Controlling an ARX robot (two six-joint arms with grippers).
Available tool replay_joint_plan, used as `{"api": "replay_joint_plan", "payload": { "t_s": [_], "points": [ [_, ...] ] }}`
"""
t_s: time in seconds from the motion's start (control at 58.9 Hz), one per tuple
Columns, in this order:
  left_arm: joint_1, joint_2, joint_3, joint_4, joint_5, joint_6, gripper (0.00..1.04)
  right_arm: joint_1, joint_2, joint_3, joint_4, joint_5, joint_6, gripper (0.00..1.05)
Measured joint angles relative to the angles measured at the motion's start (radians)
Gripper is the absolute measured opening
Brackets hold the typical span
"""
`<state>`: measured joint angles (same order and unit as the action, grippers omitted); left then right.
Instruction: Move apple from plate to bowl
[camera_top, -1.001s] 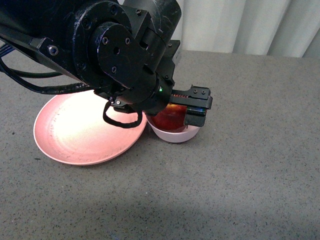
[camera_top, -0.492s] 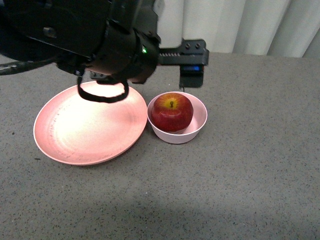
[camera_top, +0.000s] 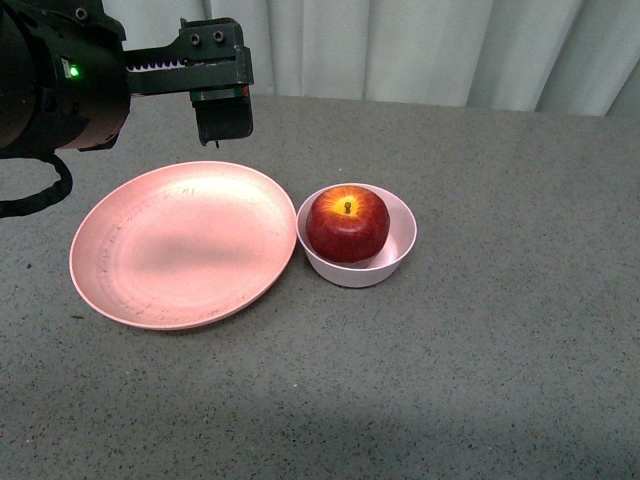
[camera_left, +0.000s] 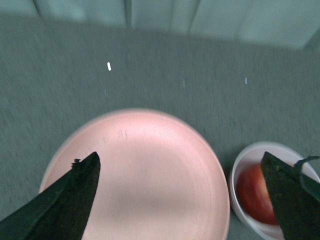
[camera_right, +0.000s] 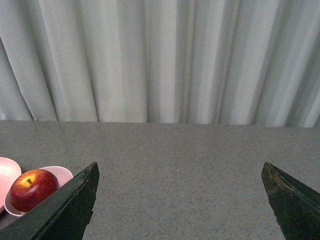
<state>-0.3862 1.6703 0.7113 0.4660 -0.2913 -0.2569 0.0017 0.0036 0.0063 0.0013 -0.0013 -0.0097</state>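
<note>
red apple (camera_top: 347, 224) sits in the bowl (camera_top: 400, 250) — both pincers spread wide, empty; no writing readable.

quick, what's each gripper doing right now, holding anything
Left gripper: open, holding nothing, above the plate.
Right gripper: open, holding nothing.
The apple sits in the bowl.

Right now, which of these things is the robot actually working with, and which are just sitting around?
Part of the job: apple, now in the bowl; empty plate; left gripper, open above the plate.

Just there: grey table; pale curtain.
</note>
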Motion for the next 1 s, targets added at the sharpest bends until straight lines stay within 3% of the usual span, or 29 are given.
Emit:
{"api": "replay_joint_plan", "payload": {
  "t_s": [0.034, 0.085, 0.153, 0.254, 0.509, 1.001],
  "points": [
    [0.004, 0.014, -0.050, 0.192, -0.046, 0.060, 0.90, 0.000, 0.000, 0.000, 0.000, 0.000, 0.000, 0.95],
    [0.027, 0.018, -0.166, 0.484, -0.035, 0.145, 0.77, 0.000, 0.000, 0.000, 0.000, 0.000, 0.000, 0.95],
    [0.059, -0.017, -0.250, 0.642, -0.020, 0.191, 0.66, 0.000, 0.000, 0.000, 0.000, 0.002, 0.000, 0.95],
    [0.103, -0.113, -0.333, 0.708, 0.015, 0.221, 0.50, 0.000, 0.000, 0.000, 0.000, 0.002, 0.000, 0.95],
    [0.195, -0.319, -0.508, 0.665, 0.105, 0.241, 0.05, 0.000, 0.000, 0.000, 0.000, 0.000, 0.000, 0.95],
    [0.317, -0.731, -0.664, 0.412, 0.241, 0.249, 0.04, 0.000, 0.000, 0.000, 0.000, 0.000, 0.000, 0.95]
  ]
}}
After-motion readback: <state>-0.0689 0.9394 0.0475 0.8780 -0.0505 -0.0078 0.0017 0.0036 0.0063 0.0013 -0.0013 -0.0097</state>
